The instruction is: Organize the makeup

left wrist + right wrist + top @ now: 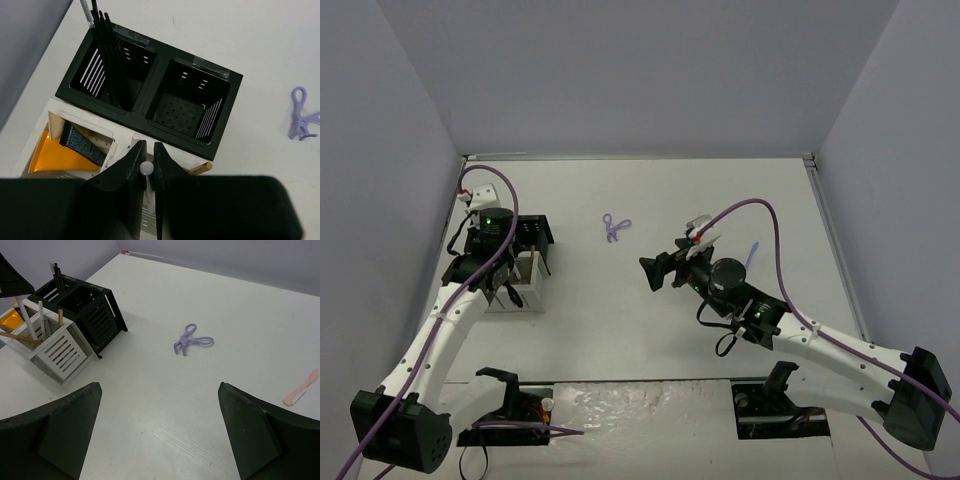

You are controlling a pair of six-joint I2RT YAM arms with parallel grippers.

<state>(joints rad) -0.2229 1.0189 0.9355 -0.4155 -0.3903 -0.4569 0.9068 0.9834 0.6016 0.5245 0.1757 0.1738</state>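
Note:
My left gripper (149, 146) hangs over the white part of the organizer (523, 296) and is shut on a thin white stick with a round tip (146, 168). The stick stands in a white compartment and also shows in the right wrist view (25, 319). Thin black pencils (107, 55) stand in the black part's left slot. An orange tube (52, 157) and a tan stick (201, 169) sit in the white part. A purple scissor-like tool (614, 228) lies on the table, ahead of my open, empty right gripper (160, 425). A slim pink tool (301, 387) lies to its right.
The black half of the organizer (215, 142) has an empty right slot. Grey walls close in the table on the left, back and right. The right arm (790, 330) reaches in from the near right corner.

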